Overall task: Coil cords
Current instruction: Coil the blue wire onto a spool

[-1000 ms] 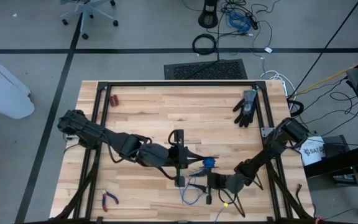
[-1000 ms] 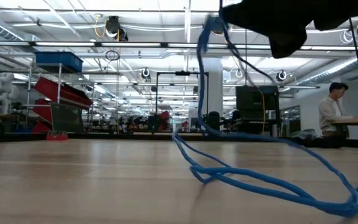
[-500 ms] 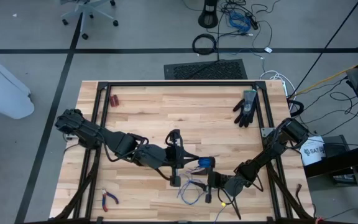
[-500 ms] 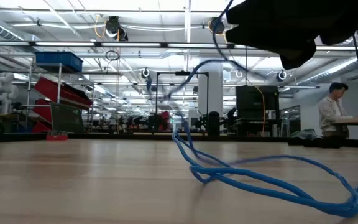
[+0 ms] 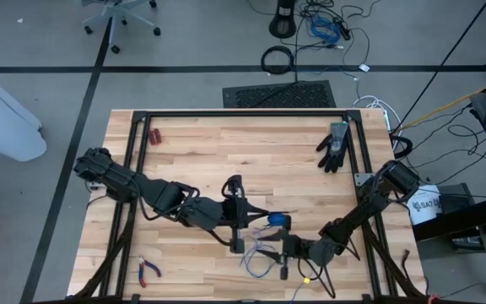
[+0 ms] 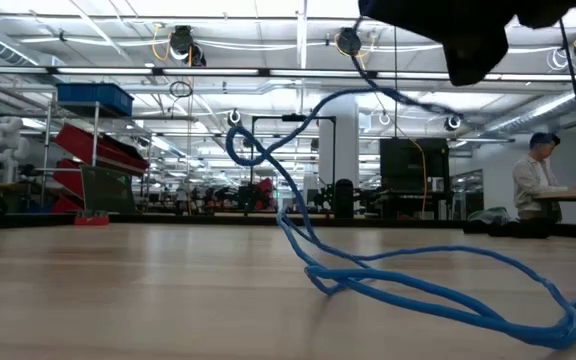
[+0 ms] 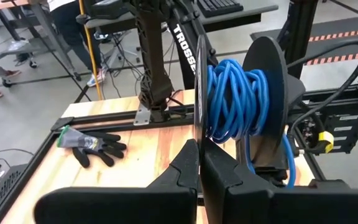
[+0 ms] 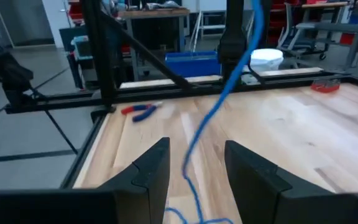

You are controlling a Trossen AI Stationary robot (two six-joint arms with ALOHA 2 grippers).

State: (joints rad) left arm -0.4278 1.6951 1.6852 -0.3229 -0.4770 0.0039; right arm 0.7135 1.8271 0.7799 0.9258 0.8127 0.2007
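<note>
The cord is thin and blue. Part of it is wound on a dark two-flanged spool (image 7: 235,99), which my left gripper (image 7: 199,180) holds shut above the table's middle (image 5: 258,219). From the spool (image 5: 275,222) a strand drops past an airborne loop (image 6: 248,150) to loose coils lying on the wood (image 6: 418,290) (image 5: 258,257). My right gripper (image 8: 194,171) stands open well above the table's near half (image 5: 270,253). The strand (image 8: 219,106) passes between its fingers; I see no touch. My left gripper pinches the rim of the spool's thin flange (image 7: 197,134) between its two shut fingers. The fingers come nearly level from the table's left. The spool is lifted clear of the table with its flanges upright and the wound cord beside the fingers.
A black glove (image 5: 334,145) lies at the far right corner, red-handled pliers (image 5: 148,270) at the near left, and a small red object (image 5: 155,135) at the far left. A black frame (image 5: 243,113) borders the table. A person sits in the room beyond (image 6: 536,185).
The strand between the spool and the table hung almost straight a second ago. It has swung out sideways into a loop in the air. The coils on the table have stayed where they were.
</note>
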